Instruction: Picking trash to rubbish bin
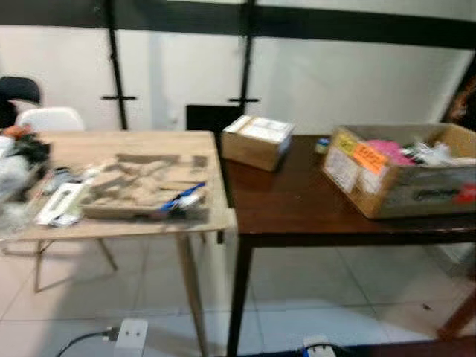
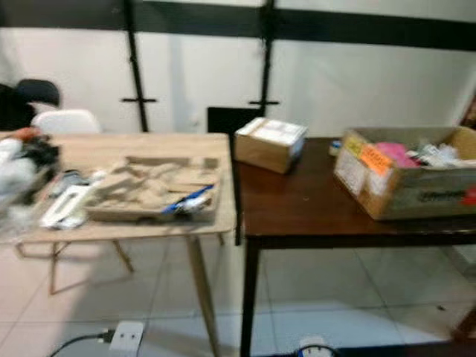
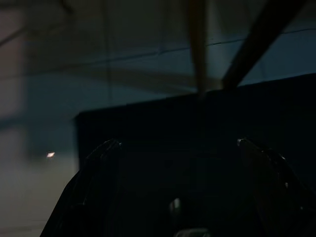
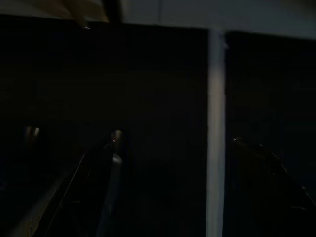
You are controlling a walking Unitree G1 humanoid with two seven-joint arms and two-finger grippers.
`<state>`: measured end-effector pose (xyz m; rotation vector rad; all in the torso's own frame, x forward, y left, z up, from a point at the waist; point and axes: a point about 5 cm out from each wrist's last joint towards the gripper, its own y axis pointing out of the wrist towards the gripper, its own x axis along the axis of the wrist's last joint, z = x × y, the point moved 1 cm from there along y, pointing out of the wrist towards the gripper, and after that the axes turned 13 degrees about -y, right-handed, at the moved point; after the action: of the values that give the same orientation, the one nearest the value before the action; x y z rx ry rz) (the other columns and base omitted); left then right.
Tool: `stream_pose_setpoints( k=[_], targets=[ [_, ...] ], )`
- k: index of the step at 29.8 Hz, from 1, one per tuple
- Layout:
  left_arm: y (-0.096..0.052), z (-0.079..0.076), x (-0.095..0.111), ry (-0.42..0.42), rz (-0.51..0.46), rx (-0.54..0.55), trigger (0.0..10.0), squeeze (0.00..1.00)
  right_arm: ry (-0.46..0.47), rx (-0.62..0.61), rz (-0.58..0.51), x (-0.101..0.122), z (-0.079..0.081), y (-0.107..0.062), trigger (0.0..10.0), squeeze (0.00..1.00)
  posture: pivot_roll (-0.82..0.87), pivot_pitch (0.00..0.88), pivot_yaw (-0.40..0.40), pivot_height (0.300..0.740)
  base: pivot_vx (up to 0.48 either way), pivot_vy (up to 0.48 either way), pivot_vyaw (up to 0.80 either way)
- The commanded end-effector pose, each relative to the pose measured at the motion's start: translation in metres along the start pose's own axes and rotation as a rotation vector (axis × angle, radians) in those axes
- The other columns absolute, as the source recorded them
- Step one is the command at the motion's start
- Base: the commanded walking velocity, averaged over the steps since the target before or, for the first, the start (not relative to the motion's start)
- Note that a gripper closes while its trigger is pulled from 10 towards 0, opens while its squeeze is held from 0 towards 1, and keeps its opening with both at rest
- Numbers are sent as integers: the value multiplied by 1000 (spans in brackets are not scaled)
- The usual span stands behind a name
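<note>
Two tabletops stood side by side: a pale tabletop [image 1: 149, 145] carrying a cardboard tray [image 1: 141, 190] of scraps, likely the trash, and a dark tabletop [image 1: 297, 201] bearing an open box [image 1: 401, 175]. The left hand [image 3: 177, 148] and right hand [image 4: 173, 148] hung idle in shade, fingers spread wide, holding nothing.

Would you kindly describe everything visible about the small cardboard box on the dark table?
The small cardboard box looks like brown cardboard with a white label across its closed top. It sits flat but turned at an angle, on the dark table's back left corner, near the light wooden table. Nothing else touches it.
</note>
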<state>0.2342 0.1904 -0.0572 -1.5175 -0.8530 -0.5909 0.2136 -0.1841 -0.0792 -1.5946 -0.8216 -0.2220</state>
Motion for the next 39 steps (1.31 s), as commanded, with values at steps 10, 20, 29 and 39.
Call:
stream_pose_setpoints(
  k=[10, 20, 29, 39],
  targets=[
    [-2, 5, -6, -24, 25, 30, 10000, 0, -9, 38, -6, 1, 10, 0, 10000, 0, 60, 41, -59, 740, 0, 0, 0],
    [-2, 5, -7, -40, 24, 32, 10000, 0, -10, 42, -5, 0, 10, 0, 10000, 0, 60, 47, -60, 740, 0, 0, 0],
    [-2, 3, -6, -48, 23, 27, 10000, 0, -12, 44, -6, 1, 10, 0, 10000, 0, 63, 52, -63, 740, 58, 0, 0],
    [-1, 5, -4, -54, 22, 28, 10000, 0, -12, 46, -9, 3, 10, 1, 10000, 0, 66, 50, -63, 740, 267, 0, 0]
  ],
)
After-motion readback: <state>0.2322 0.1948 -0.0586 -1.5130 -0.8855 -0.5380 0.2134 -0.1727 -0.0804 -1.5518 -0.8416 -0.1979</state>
